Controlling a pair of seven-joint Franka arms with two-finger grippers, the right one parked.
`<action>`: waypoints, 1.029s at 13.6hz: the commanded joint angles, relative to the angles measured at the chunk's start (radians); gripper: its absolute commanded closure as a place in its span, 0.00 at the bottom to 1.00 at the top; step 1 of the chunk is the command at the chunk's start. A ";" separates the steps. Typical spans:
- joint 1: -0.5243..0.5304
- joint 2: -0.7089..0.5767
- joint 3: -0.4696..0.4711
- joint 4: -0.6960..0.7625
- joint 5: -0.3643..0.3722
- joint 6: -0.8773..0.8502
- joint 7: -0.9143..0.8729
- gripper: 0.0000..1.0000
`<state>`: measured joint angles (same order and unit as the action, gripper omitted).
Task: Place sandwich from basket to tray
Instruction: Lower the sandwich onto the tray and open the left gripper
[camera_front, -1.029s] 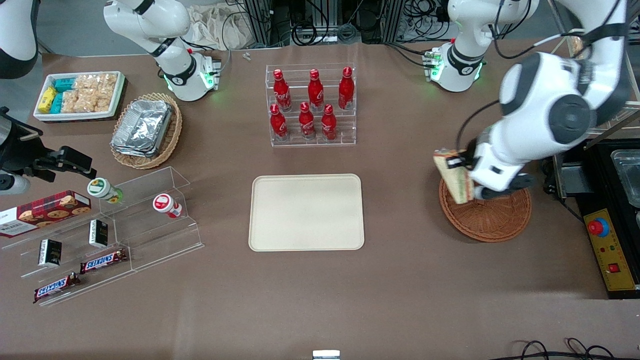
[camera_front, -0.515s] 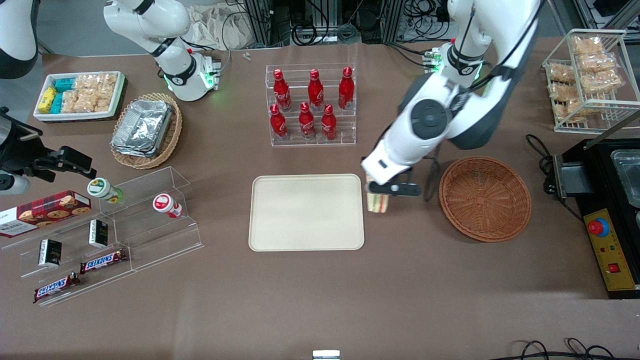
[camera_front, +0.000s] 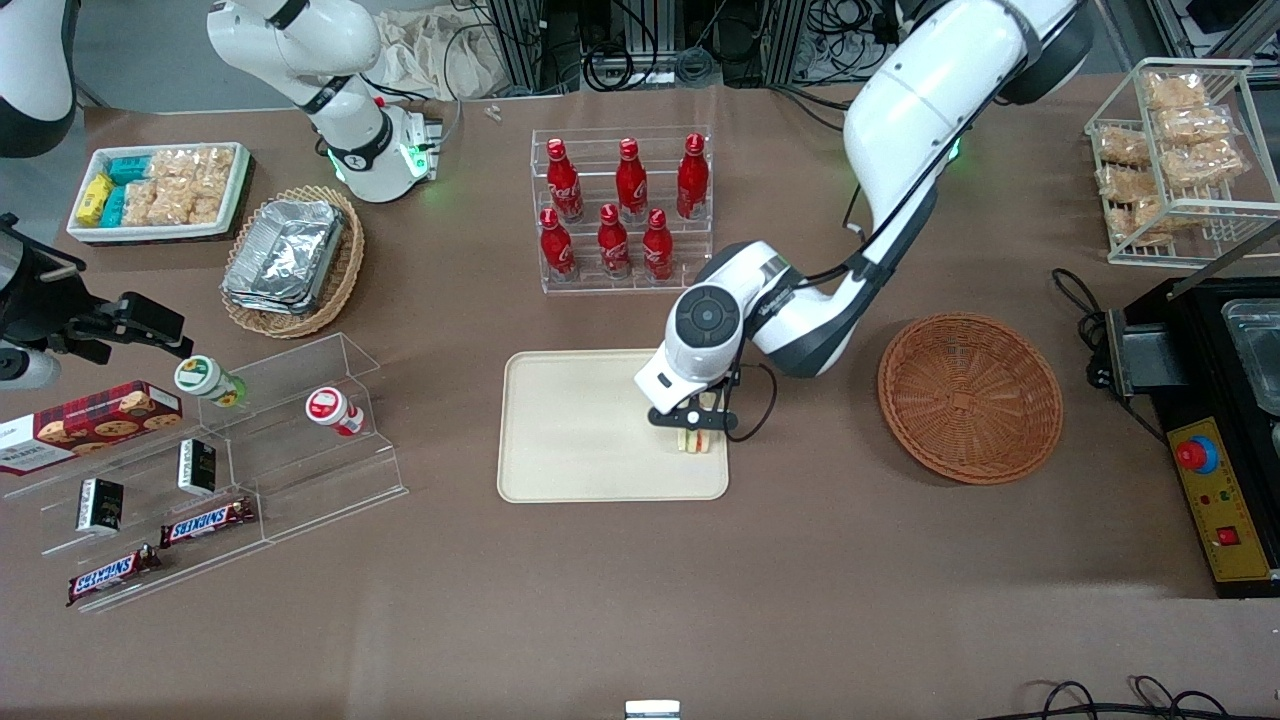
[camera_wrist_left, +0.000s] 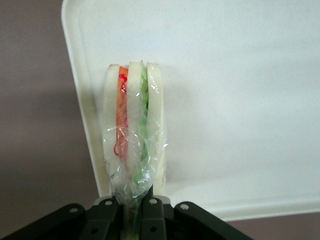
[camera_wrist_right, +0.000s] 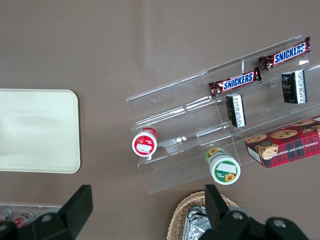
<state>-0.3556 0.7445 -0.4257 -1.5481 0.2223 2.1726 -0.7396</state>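
The sandwich (camera_front: 701, 441) stands on edge over the tray (camera_front: 580, 440), near the tray's edge that faces the basket (camera_front: 970, 397), toward the corner nearest the front camera. In the left wrist view the sandwich (camera_wrist_left: 134, 135) shows three white bread layers with an orange-red band and a green band between them (the clear wrap bunches up where the fingers meet it), and its lower end sits just inside the tray's rim (camera_wrist_left: 85, 125). Whether it already touches the tray floor cannot be told.

The gripper (camera_front: 694, 420) hangs directly above the sandwich, its two fingers (camera_wrist_left: 145, 210) pinched tight on the wrapped end of the wedge.

The basket lies on the brown table (camera_front: 640, 600) toward the working arm's end, well apart from the tray, with nothing in it. Farther from the front camera than the tray, a clear rack holds red bottles (camera_front: 620, 210). Toward the parked arm's end, a clear stepped stand (camera_front: 250, 460) carries small jars and Snickers bars (camera_front: 205, 521).
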 joint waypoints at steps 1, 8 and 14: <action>-0.006 0.016 0.005 0.029 0.025 0.004 -0.026 0.50; 0.044 -0.086 0.002 0.062 0.008 -0.110 -0.044 0.00; 0.176 -0.361 0.001 0.091 -0.081 -0.440 0.073 0.00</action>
<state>-0.2357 0.4723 -0.4217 -1.4221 0.1764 1.8061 -0.7320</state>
